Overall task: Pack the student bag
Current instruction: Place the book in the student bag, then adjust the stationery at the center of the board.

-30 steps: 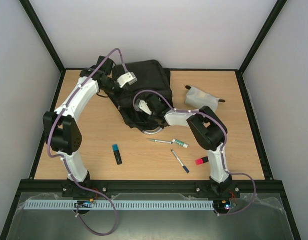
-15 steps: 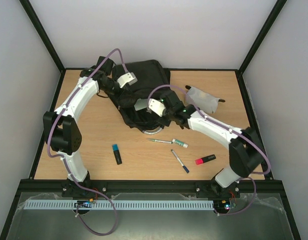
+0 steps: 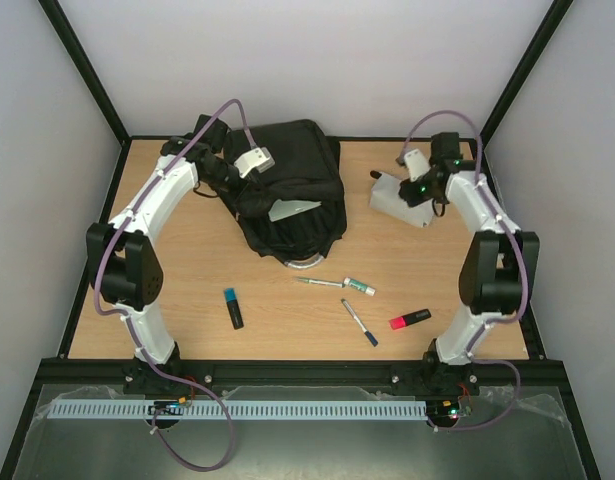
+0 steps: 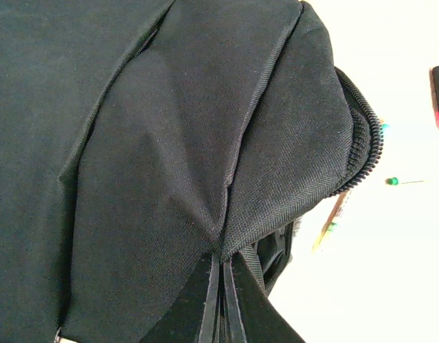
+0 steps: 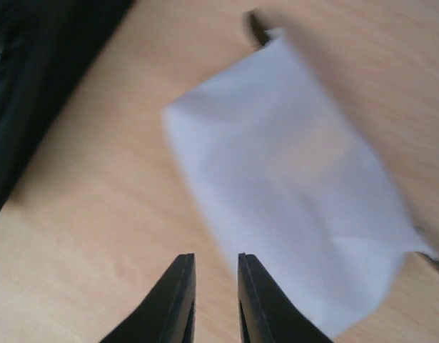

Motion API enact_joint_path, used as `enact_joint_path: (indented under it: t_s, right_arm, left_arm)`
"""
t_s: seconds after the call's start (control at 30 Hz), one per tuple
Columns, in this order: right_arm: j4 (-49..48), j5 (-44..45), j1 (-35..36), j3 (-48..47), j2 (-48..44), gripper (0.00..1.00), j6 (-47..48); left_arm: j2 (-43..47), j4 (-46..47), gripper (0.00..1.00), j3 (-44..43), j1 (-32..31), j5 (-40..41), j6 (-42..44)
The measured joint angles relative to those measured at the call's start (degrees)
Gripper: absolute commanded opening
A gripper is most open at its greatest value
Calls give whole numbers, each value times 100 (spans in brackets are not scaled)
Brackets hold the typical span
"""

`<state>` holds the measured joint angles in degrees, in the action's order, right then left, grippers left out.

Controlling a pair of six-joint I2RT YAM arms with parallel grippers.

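Left gripper [image 4: 220,261]: pressed together, pinching a fold of the student bag [image 4: 169,143] — black fabric puckers at the tips.
Right gripper [image 5: 213,259]: fingers a narrow gap apart, nothing between them, hanging over the near edge of the whitish pouch [image 5: 290,193].
Student bag: lies at the back-centre of the wooden table [image 3: 187,290].
Pouch: far right, well apart from the bag.
Near side: green-capped marker [image 3: 360,288], blue pen [image 3: 359,323], pink highlighter [image 3: 410,320] — all loose on the table.

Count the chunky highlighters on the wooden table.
2: the blue-capped black highlighter lies front left of centre; the pink highlighter lies front right. More may be hidden inside the black fabric backpack.
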<state>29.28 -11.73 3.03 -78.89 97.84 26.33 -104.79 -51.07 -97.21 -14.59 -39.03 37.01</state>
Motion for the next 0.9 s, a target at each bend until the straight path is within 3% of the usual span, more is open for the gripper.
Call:
enact_joint_path:
  t_s: [0.13,0.43,0.9]
  right_arm:
    - [291,-66,-621,-1379,1051,34,-173]
    - [1008,-227,-734,-3467,2758,51,-293]
    - [1926,-1014,-413,-3521,2999,52,264]
  left_arm:
    - [122,20,2,136,-17,9,-2]
    - [315,20,2,321,-24,72,11]
    - [341,24,2,354,-24,94,33]
